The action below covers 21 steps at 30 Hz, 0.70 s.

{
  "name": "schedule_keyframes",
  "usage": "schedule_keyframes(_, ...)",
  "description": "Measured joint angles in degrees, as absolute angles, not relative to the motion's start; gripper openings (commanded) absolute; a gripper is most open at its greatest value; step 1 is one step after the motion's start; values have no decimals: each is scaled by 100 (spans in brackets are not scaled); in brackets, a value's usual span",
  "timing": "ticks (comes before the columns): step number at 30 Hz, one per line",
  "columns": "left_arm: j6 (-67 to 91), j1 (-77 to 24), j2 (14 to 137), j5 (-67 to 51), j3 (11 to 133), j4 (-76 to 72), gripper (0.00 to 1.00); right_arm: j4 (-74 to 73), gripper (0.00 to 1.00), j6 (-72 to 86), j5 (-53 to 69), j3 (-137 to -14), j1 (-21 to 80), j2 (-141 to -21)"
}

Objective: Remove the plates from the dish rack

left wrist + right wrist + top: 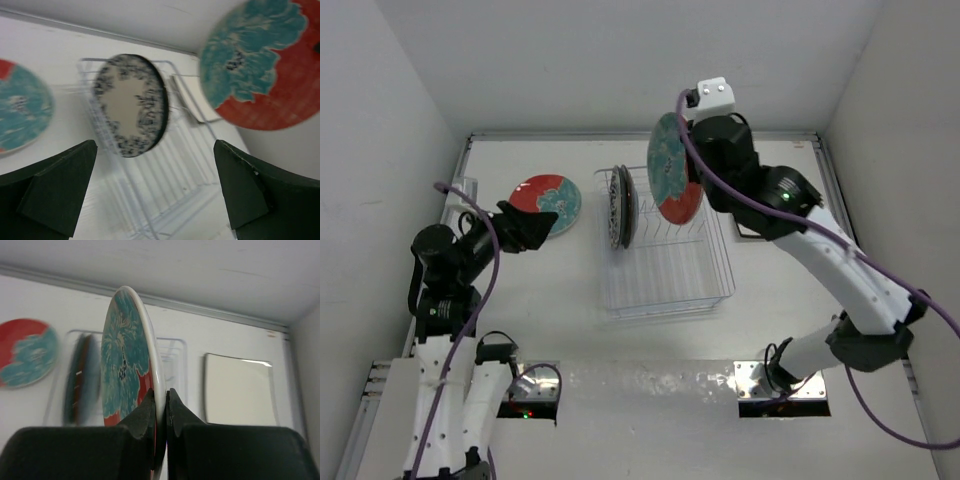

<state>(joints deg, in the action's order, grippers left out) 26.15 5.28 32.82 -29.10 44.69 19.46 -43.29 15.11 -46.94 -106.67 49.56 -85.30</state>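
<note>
Above the dish rack (665,275) the right claw (160,412) pinches a red plate (672,170), another plate (548,202) lies out, other plates (620,205) wait inside, left claw (542,222) wide.

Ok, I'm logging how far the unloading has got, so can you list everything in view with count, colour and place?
dish rack: one, see-through wire, middle of the table.
racked plates: at least two, dark-edged, upright at the rack's left end, including a white floral plate; exact count unclear.
held plate: one, red with teal blotches, on edge in the air above the rack.
flat plate: one, red with teal blotches, lying on the table left of the rack.
square plate: one, pale, lying on the table right of the rack.
table: one, white.
left gripper: one, black, open and empty, left of the rack.
right gripper: one, black, shut on the held plate's rim.
</note>
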Motion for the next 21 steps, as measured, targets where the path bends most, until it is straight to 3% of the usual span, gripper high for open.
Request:
schedule_keyframes(6, 3103, 510, 3962, -4713, 4414, 646, 100, -4466, 0, 2003, -2388, -10374, 4849, -7732)
schedule_keyframes(12, 3319, 482, 4217, -5304, 4298, 207, 97, -4147, 0, 2508, -786, -9885, 4845, -7572)
schedule_keyframes(16, 3439, 467, 4152, -5551, 4287, 10, 75, -3769, 0, 2818, 47, -9467, 4794, -7596)
schedule_keyframes(21, 3542, 346, 4125, -5802, 4287, -204, 68, -3225, 0, 3109, 637, -9087, 4700, -7596)
